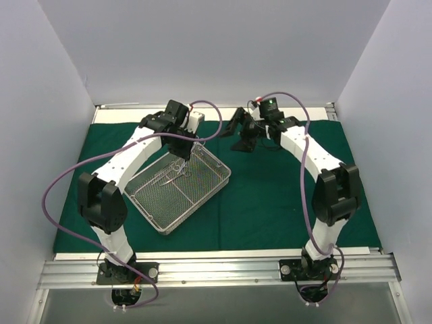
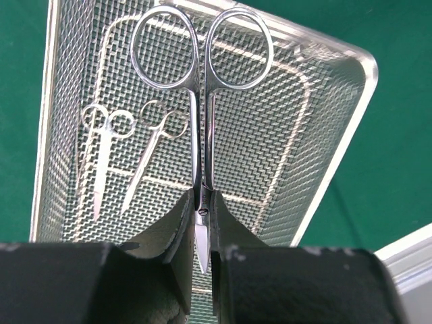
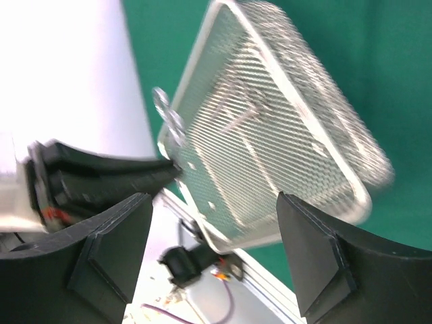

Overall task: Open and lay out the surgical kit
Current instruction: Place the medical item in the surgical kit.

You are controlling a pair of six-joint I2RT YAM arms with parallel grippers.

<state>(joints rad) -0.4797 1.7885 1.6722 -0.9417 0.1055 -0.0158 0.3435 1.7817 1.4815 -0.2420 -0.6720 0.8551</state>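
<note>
scissors (image 2: 201, 128) pinched at the pivot in the closed left gripper (image 2: 201, 226) above the tray (image 2: 310, 121); right gripper (image 3: 214, 251) gapes empty. next, probably: lay them on the cloth (image 1: 270, 202).

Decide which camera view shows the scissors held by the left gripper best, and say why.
The left wrist view: the scissors fill it, sharp, with the blades pinched in the left gripper. The top external view shows only a small glint over the wire-mesh tray. The right wrist view is blurred; perhaps their rings show.
</note>
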